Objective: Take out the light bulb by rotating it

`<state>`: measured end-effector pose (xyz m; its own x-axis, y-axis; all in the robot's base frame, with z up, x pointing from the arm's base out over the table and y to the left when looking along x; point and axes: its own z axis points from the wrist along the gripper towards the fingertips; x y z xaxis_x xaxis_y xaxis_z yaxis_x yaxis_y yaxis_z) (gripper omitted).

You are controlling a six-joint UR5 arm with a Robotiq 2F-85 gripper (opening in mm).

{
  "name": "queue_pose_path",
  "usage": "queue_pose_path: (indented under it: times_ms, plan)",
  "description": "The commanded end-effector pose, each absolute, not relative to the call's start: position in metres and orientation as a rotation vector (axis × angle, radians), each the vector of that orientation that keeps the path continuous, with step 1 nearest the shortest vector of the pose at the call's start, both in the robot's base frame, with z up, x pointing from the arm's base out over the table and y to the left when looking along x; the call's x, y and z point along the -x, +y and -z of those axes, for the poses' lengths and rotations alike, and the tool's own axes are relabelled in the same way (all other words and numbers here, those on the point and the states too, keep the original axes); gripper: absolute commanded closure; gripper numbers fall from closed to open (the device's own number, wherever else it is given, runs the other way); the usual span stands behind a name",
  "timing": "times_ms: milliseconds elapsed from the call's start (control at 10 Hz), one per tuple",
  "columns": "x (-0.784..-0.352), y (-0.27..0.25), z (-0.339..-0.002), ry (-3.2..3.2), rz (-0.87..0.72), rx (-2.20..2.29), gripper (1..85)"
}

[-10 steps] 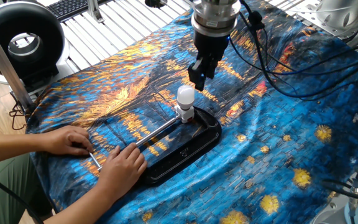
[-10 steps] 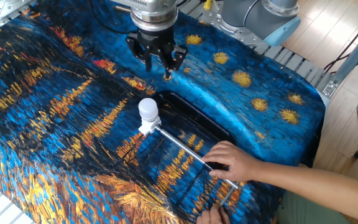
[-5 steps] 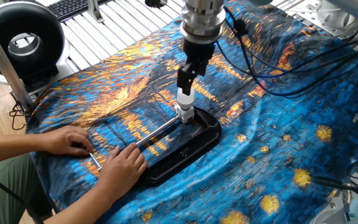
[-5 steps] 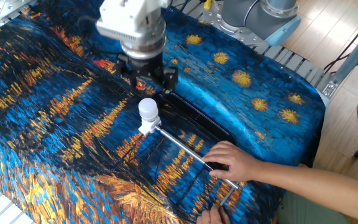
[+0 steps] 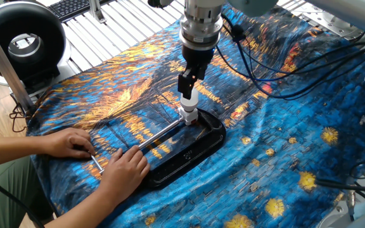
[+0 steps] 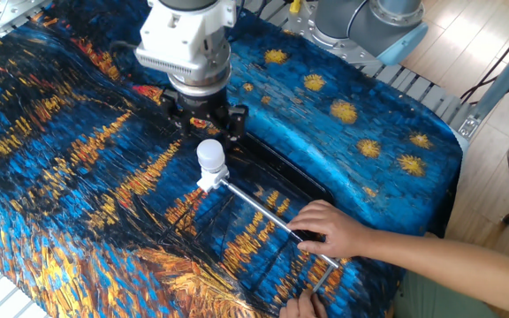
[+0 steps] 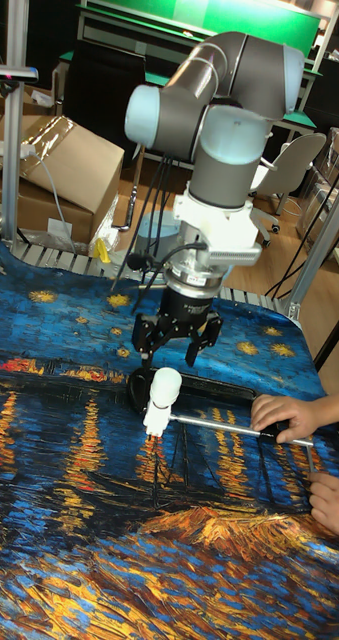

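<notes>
The light bulb [image 6: 210, 156] is small, white and frosted. It stands upright in a white socket [image 6: 207, 183] at the end of a metal rod [image 6: 268, 213]. My gripper [image 6: 208, 125] hangs open just above and behind the globe, with one finger on each side and neither touching it. In one fixed view the gripper [image 5: 187, 84] covers the top of the bulb [image 5: 191, 101]. The tall fixed view shows the spread fingers of the gripper [image 7: 172, 348] over the bulb [image 7: 165, 386].
A person's hands [image 5: 122, 170] hold the rod's other end down on the blue and orange cloth [image 5: 284, 139]. A black tray [image 5: 195, 151] lies under the socket. Cables [image 5: 277, 69] trail from the arm. A black ring-shaped device [image 5: 23, 41] stands at the far left.
The gripper has moved from beside the bulb to over it and has come down close to the globe. It has stayed open. The bulb, the rod and the hands have not moved.
</notes>
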<state>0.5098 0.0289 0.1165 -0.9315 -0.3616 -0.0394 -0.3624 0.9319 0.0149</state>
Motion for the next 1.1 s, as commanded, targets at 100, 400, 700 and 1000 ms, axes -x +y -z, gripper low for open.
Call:
queue_pose_path:
  times_ms: [100, 400, 700, 1000]
  plan:
    - [-0.518, 0.032, -0.106, 3.036, -0.045, 0.573, 13.0]
    - [-0.521, 0.032, -0.101, 3.033, -0.037, 0.568, 13.7]
    - [-0.522, 0.029, -0.096, 3.023, -0.025, 0.597, 14.7]
    - [-0.509, 0.045, -0.099, 3.0, -0.129, 0.786, 13.3]
